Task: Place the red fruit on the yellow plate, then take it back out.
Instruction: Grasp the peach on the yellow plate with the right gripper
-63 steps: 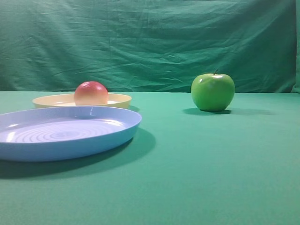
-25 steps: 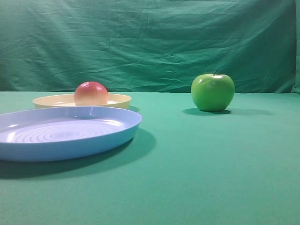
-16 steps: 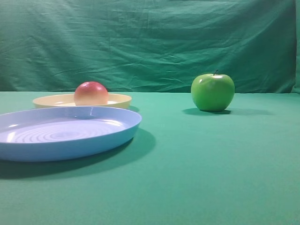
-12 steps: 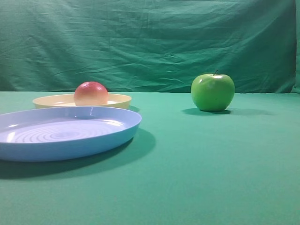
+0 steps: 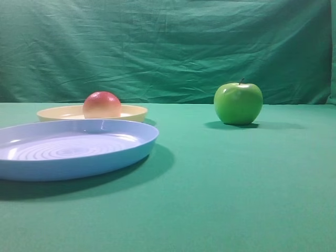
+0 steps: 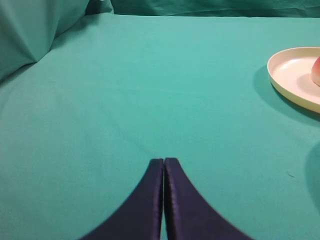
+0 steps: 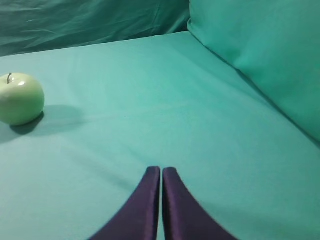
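The red fruit (image 5: 102,104) rests on the yellow plate (image 5: 134,112) at the left rear of the table. In the left wrist view the yellow plate (image 6: 290,75) lies at the right edge, with a sliver of the red fruit (image 6: 316,71) showing on it. My left gripper (image 6: 164,160) is shut with nothing in it, above bare cloth well to the left of the plate. My right gripper (image 7: 161,169) is also shut and holds nothing, over bare cloth. Neither gripper shows in the exterior high view.
A larger light-blue plate (image 5: 131,152) with concentric rings lies in front of the yellow one. A shiny green apple (image 5: 238,103) stands at the right rear and appears as the green apple (image 7: 20,98) at the right wrist view's left. A green cloth backdrop (image 5: 168,47) hangs behind.
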